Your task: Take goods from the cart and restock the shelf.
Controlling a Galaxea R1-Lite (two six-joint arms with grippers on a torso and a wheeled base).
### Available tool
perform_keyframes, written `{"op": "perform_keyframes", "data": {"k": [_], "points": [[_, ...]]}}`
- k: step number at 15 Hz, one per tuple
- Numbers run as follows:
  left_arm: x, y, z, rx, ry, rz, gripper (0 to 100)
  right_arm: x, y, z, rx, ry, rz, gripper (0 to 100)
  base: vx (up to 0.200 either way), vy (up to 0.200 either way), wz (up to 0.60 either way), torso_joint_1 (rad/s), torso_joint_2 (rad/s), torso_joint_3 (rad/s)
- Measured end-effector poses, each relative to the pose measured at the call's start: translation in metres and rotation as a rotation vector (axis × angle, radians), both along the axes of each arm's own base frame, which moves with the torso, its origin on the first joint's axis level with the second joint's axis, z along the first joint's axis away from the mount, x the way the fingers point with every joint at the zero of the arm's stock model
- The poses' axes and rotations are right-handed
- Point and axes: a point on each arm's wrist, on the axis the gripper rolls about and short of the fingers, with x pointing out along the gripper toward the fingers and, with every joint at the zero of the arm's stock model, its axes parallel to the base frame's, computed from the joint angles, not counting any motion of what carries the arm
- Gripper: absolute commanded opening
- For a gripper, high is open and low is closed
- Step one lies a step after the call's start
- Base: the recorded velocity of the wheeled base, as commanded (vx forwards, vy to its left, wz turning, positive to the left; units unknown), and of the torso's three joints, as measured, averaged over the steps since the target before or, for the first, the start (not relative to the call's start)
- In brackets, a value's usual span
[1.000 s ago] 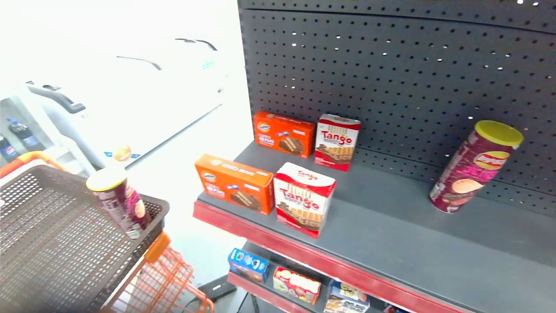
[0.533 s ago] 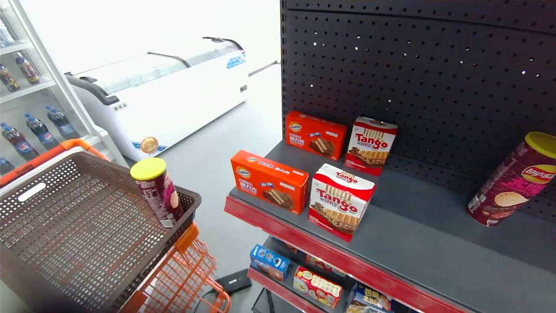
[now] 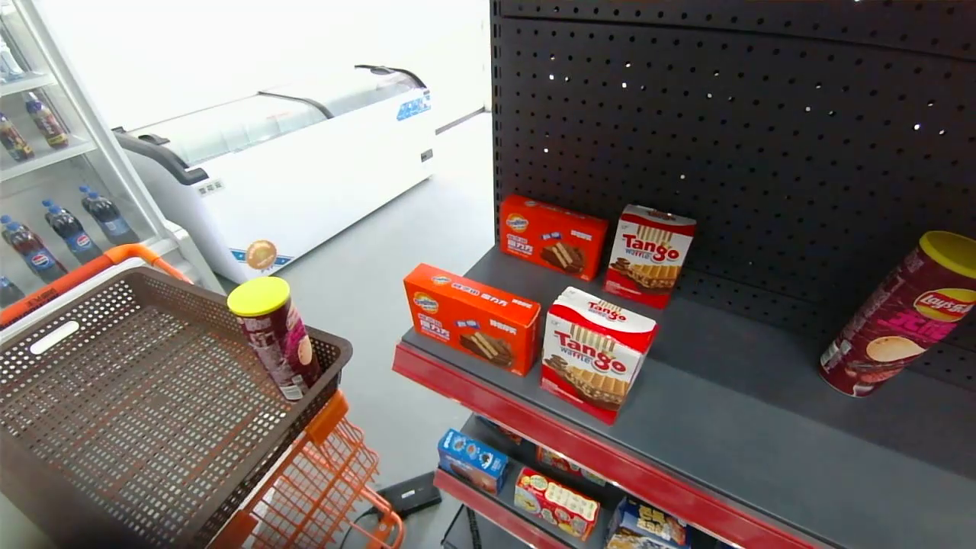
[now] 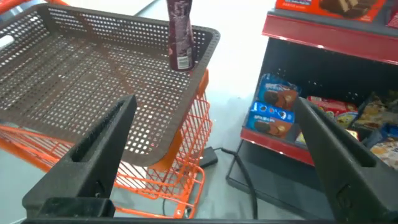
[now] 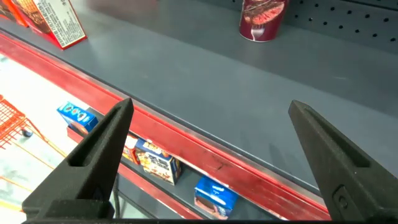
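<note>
A maroon chip can with a yellow lid stands upright in the right corner of the cart's brown mesh basket. In the left wrist view my left gripper hangs open and holds nothing, low beside the basket with the can ahead of it. A second chip can stands in front of the pegboard at the right of the grey shelf. My right gripper is open over the shelf's red front edge, and that can stands beyond it.
Two orange biscuit boxes and two red-and-white wafer boxes stand at the shelf's left end. A lower shelf holds several snack packs. A white chest freezer and a drinks fridge stand behind the orange cart frame.
The head camera swung left between one second and half a second ago, shifting the whole picture to the right. Since then nothing has visibly moved.
</note>
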Motion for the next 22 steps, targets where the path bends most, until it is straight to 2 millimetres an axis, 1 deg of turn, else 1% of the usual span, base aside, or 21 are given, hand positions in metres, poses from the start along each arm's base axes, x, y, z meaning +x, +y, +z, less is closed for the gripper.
{"op": "perform_keyframes", "data": {"k": [2,3,5,7,8,11,13,16,19,22], "points": [[0.007,0.0,0.017,-0.003,0.05,-0.023,100,0.0,0.0,0.0,0.0,0.0,0.0,100,0.0,0.0,0.0,0.0,0.0,0.0],[0.014,0.0,0.027,-0.009,0.084,-0.031,100,0.0,0.0,0.0,0.0,0.0,0.0,100,0.0,0.0,0.0,0.0,0.0,0.0],[0.034,-0.001,0.05,-0.041,0.141,-0.036,100,0.0,0.0,0.0,0.0,0.0,0.0,100,0.0,0.0,0.0,0.0,0.0,0.0],[0.064,-0.001,0.071,-0.071,0.192,-0.015,100,0.0,0.0,0.0,0.0,0.0,0.0,100,0.0,0.0,0.0,0.0,0.0,0.0],[0.081,-0.001,0.077,-0.077,0.21,-0.001,100,0.0,0.0,0.0,0.0,0.0,0.0,100,0.0,0.0,0.0,0.0,0.0,0.0],[0.137,0.004,0.087,-0.07,0.221,0.044,100,0.0,0.0,0.0,0.0,0.0,0.0,100,0.0,0.0,0.0,0.0,0.0,0.0],[0.178,0.01,0.083,-0.047,0.2,0.07,100,0.0,0.0,0.0,0.0,0.0,0.0,100,0.0,0.0,0.0,0.0,0.0,0.0],[0.227,0.019,0.068,0.009,0.146,0.085,100,0.0,0.0,0.0,0.0,0.0,0.0,100,0.0,0.0,0.0,0.0,0.0,0.0],[0.259,0.024,0.045,0.127,0.131,0.089,100,0.0,0.0,0.0,0.0,0.0,0.0,100,0.0,0.0,0.0,0.0,0.0,0.0],[0.279,0.027,0.023,0.157,0.145,0.089,100,0.0,0.0,0.0,0.0,0.0,0.0,100,0.0,0.0,0.0,0.0,0.0,0.0]]}}
